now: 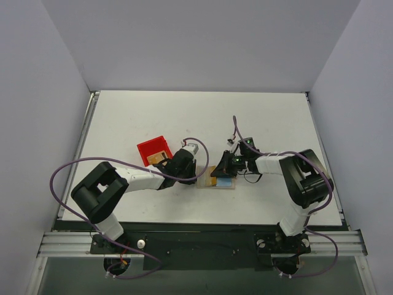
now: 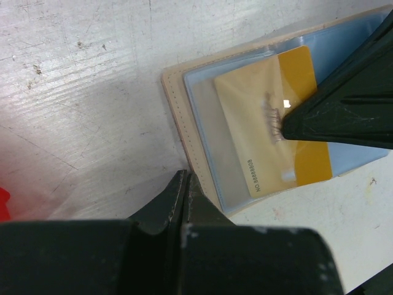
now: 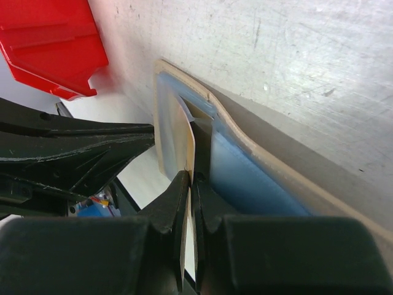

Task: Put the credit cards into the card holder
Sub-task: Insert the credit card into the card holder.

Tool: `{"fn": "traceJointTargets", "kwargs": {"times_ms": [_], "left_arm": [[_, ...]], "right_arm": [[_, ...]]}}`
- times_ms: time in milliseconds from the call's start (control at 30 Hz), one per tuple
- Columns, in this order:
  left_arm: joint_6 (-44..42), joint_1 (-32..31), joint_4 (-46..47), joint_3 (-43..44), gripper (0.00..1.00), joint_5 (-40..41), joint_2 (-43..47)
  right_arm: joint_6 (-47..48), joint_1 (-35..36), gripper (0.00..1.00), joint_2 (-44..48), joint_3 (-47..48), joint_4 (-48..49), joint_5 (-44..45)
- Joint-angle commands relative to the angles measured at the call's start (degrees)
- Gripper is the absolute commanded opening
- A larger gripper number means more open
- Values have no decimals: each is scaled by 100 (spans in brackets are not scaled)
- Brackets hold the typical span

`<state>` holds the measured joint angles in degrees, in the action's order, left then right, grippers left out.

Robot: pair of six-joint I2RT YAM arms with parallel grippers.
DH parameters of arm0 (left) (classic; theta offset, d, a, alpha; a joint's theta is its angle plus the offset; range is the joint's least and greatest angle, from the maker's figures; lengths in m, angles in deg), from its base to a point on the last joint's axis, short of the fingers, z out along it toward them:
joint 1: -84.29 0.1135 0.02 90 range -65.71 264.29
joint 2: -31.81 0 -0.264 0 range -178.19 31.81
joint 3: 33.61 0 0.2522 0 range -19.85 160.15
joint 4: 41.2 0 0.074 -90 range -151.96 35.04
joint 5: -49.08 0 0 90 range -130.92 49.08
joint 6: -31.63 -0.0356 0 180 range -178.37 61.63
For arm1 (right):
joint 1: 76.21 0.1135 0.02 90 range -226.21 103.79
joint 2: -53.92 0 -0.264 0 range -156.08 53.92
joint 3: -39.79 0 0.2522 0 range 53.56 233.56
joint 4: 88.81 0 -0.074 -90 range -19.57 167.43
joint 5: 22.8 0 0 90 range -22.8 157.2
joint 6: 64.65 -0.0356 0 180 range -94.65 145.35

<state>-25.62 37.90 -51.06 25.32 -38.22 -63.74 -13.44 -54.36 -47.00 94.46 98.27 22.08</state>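
The beige card holder (image 2: pixel 175 98) lies open on the table, light blue lining up (image 1: pixel 228 184). An orange-yellow credit card (image 2: pixel 258 117) sits partly inside its clear pocket. My right gripper (image 3: pixel 191 179) is shut on that card's thin edge (image 3: pixel 191 144), its fingers (image 2: pixel 344 104) reaching in over the holder. My left gripper (image 2: pixel 186 176) is shut with nothing in it, its tips against the holder's near edge (image 1: pixel 198 177). In the top view the right gripper (image 1: pixel 220 171) hovers over the holder's right half.
A red plastic bin (image 1: pixel 153 150) stands just left of the left wrist, also in the right wrist view (image 3: pixel 55 43); something orange-tan shows in it. The two grippers are close, tip to tip over the holder. White table edges lie far off.
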Motion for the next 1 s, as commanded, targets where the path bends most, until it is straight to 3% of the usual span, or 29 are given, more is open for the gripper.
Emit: {"fn": "traceJointTargets", "kwargs": {"times_ms": [0,300,533,967], "left_arm": [[-41,-1,-65,133,0,-59,-184],[-50,-1,-83,98,0,-41,-157],[-41,7,-65,89,0,-33,-122],[-23,25,-30,1,0,-33,-34]], "right_arm": [[-155,215,0,-129,-188,209,-41],[-332,338,0,11,-232,237,188],[-7,364,16,354,-57,-563,662],[477,592,27,863,480,-1952,1594]]}}
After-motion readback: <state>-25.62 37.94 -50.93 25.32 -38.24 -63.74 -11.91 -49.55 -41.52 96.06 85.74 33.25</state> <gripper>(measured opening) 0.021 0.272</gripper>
